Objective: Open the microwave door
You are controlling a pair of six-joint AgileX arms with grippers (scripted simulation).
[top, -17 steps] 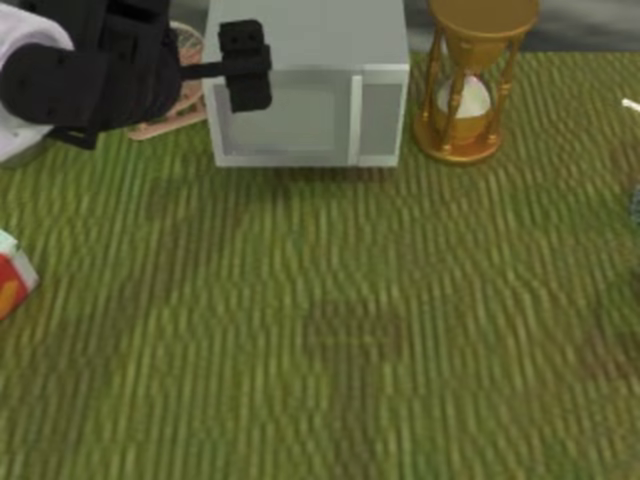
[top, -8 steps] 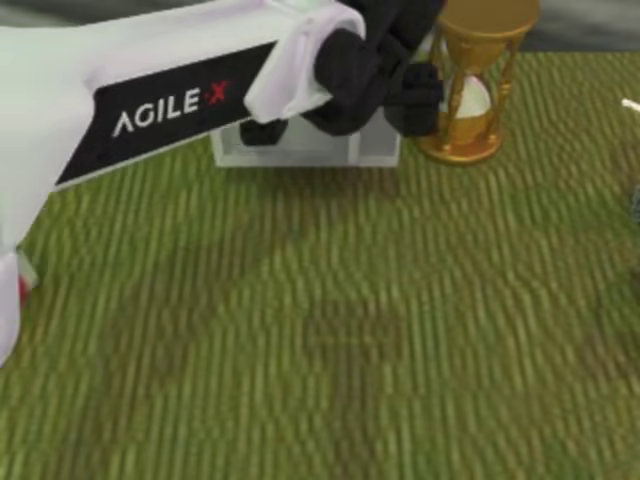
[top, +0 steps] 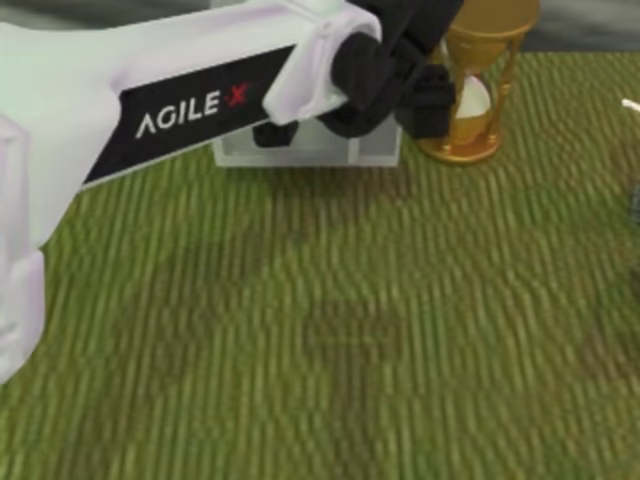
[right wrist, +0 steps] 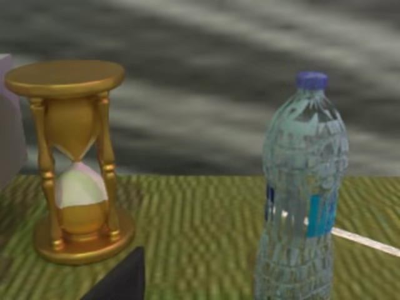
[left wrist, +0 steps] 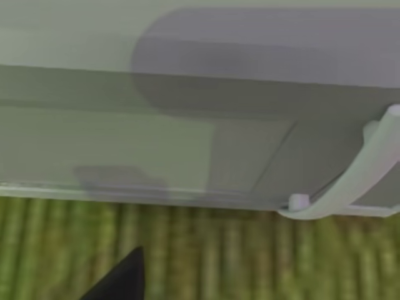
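Item: left arm. In the last second we have swung it from the microwave's left corner across the front; half a second ago it was nearly where it is now, with only a slight drift right since. Its gripper sits at the microwave's right front edge, beside the hourglass. Finger opening: we cannot tell, and nothing is seen held.

Item: microwave, at the table's far edge, mostly hidden under the arm in the top view. We judge the door still closed, and the approach to the handle side under way.

Item: left wrist view. It shows the door flush and a pale curved handle, both partly hidden from above.

Item: right wrist view. It adds a water bottle. Right arm parked off frame.
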